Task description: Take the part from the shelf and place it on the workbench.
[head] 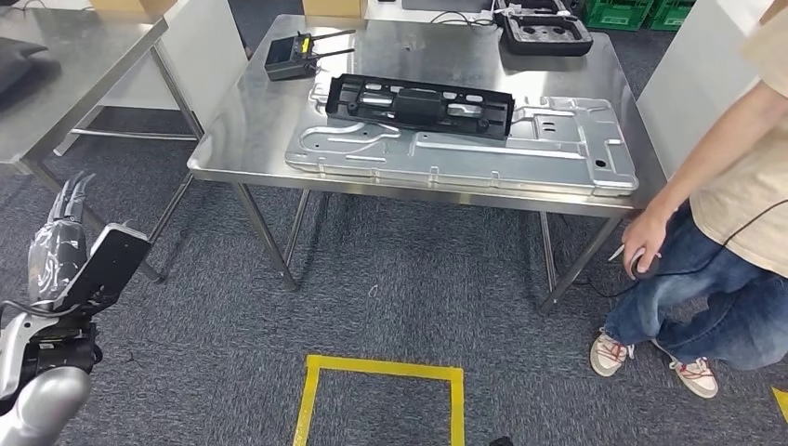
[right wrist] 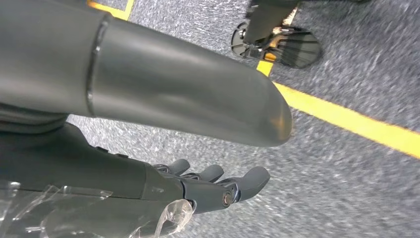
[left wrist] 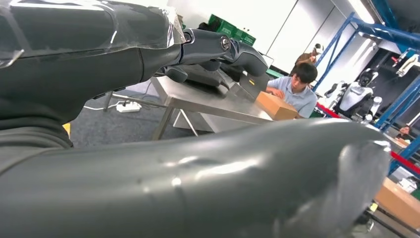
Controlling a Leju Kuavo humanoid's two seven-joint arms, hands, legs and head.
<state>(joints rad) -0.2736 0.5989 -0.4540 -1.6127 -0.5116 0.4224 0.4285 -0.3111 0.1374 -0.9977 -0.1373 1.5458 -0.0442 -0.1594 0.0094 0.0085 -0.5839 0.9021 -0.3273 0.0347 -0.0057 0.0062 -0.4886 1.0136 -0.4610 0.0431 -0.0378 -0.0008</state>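
Part: black plastic part (head: 420, 102) lies flat on a silver metal panel (head: 465, 149) on the workbench (head: 260, 111); I judge it already placed.
Long axis: runs across my view, parallel to the workbench's near edge.
Direction: ahead of and to the right of my left hand (head: 63, 237), well apart.
Left hand: raised at the side, fingers (left wrist: 218, 47) extended, holding nothing.
Right hand: right hand (right wrist: 198, 186) hangs over the carpet, fingers loosely apart, holding nothing.
Nearby: a person (head: 734, 186) stands at the workbench's right corner.
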